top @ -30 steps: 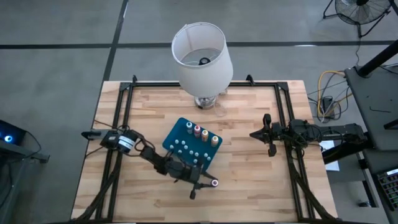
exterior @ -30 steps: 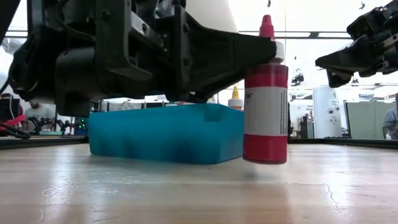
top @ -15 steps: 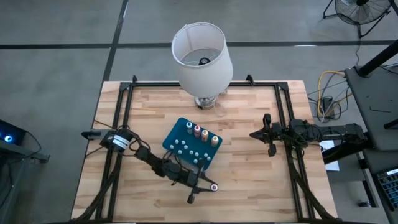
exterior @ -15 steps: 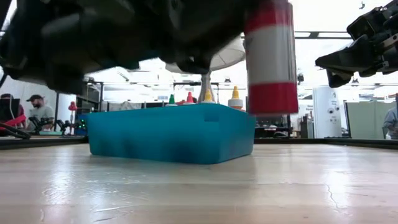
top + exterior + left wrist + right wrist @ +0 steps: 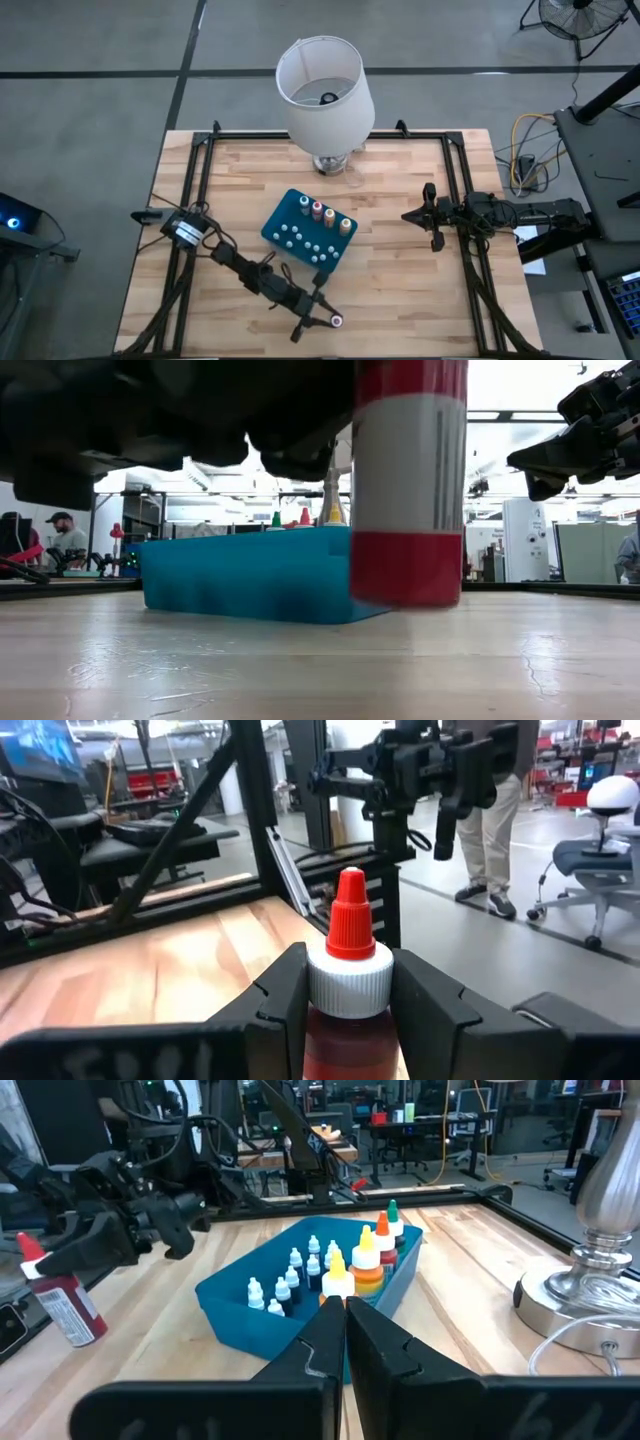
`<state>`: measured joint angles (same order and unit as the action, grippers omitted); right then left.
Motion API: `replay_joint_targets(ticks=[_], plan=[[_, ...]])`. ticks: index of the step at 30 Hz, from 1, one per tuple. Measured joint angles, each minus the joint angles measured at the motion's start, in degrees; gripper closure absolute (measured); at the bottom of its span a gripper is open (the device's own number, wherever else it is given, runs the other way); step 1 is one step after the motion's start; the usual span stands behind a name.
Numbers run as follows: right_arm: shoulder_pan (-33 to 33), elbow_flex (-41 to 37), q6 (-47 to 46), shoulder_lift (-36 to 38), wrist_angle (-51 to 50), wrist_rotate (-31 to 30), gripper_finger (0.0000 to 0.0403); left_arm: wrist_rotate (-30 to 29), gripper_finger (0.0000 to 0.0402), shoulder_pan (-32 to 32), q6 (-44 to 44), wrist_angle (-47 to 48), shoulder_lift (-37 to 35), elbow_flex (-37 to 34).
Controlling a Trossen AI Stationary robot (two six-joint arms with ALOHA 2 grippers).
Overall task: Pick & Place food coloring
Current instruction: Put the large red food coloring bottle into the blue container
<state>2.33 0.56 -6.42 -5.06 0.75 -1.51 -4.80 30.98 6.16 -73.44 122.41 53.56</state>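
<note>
The left gripper [image 5: 318, 322] clamps the red bottle [image 5: 408, 480] upright above the table's [image 5: 400, 290] near edge, beside the tray [image 5: 285, 215], while the right gripper [image 5: 428, 216], closed empty, waits at the right.

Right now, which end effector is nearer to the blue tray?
Left. The left end effector, gripping the red bottle, is just off the blue tray toward the table's near edge. The right end effector, shut, waits farther off beyond the tray's right side.
</note>
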Motion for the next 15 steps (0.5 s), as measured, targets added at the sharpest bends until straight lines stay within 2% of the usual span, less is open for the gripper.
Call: replay_joint_targets(ticks=[12,15], plan=[[0.0,0.0,0.0,-0.04,0.0,-0.01,0.0394,1.3,0.0309,0.24,-0.61,0.36,3.12,4.98],[0.02,-0.01,0.0,-0.04,0.0,-0.01,0.0394,1.34,0.0309,0.24,-3.05,0.3,4.88,7.1]])
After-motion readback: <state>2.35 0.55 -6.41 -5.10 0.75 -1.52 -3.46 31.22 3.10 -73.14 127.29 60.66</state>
